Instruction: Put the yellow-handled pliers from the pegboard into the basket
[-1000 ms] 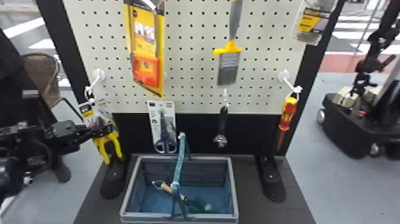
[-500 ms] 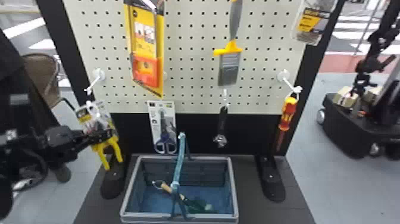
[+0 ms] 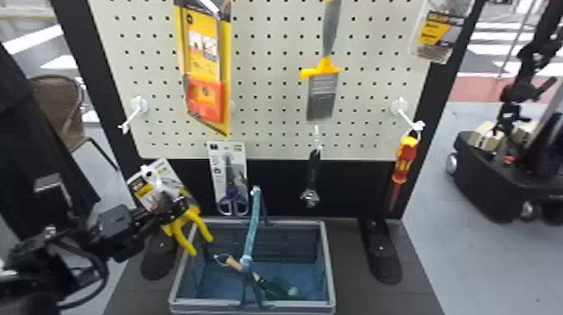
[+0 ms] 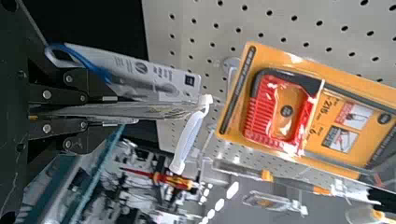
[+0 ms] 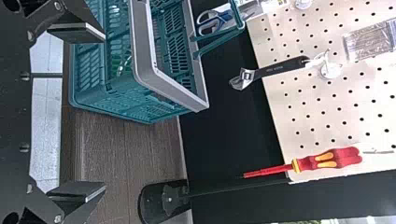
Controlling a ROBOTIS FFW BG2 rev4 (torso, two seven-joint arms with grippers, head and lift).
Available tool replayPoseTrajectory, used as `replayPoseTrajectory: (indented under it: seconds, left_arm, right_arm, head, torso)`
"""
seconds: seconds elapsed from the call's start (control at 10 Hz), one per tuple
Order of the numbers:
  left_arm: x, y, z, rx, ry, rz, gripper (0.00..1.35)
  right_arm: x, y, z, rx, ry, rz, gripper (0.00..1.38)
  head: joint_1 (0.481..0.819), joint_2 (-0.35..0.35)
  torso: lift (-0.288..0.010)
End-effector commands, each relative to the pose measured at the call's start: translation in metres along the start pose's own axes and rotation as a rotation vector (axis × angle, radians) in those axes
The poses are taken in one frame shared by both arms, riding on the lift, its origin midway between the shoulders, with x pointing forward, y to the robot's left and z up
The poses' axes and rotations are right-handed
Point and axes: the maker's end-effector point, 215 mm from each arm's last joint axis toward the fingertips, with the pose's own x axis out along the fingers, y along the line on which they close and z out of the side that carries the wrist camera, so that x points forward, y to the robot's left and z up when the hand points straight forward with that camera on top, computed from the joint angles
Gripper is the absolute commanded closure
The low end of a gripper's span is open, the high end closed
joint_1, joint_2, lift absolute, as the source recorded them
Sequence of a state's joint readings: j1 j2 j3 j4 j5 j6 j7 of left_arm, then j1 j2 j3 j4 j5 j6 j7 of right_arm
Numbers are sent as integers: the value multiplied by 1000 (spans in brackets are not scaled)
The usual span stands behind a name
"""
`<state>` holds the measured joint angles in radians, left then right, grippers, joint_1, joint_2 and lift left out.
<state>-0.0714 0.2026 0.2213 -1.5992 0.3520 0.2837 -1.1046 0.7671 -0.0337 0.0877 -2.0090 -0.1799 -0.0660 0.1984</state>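
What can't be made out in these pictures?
Pliers: jaw outline; head view, blurred amid card and left tool.
Card: print; head view, too blurred.
Wooden-handled item: green end; head view, blurred, partly behind basket handle.
Hanging packet at right: top; head view, cut off by upper edge.

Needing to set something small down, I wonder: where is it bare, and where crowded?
The dark base is bare between the basket's right side and the stand's right foot. It is crowded at the basket's left rim, near the pliers in the left gripper.
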Motion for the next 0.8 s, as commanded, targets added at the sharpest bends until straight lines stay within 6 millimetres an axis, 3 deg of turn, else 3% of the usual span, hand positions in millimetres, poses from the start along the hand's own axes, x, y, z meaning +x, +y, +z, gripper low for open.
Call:
replayPoseTrajectory:
  seconds: [0.0,0.4,0.7]
  left_arm:
    - [13,-20,-1,-41,-73,-27,1194]
    - [34,-47,-43,-179,-146,-51,1194]
    - [56,-56,-65,-229,-123,-89,1193]
  right_arm:
    - [1,0,0,-1,0,1,174]
    - [0,0,-1,1,2,0,174]
    - [1,-1,-2,4,2,-1,174]
  head:
    - [549,0]
    - [549,0]
    - [549,0]
  torso:
    - [-100]
    - [-100]
    - [-100]
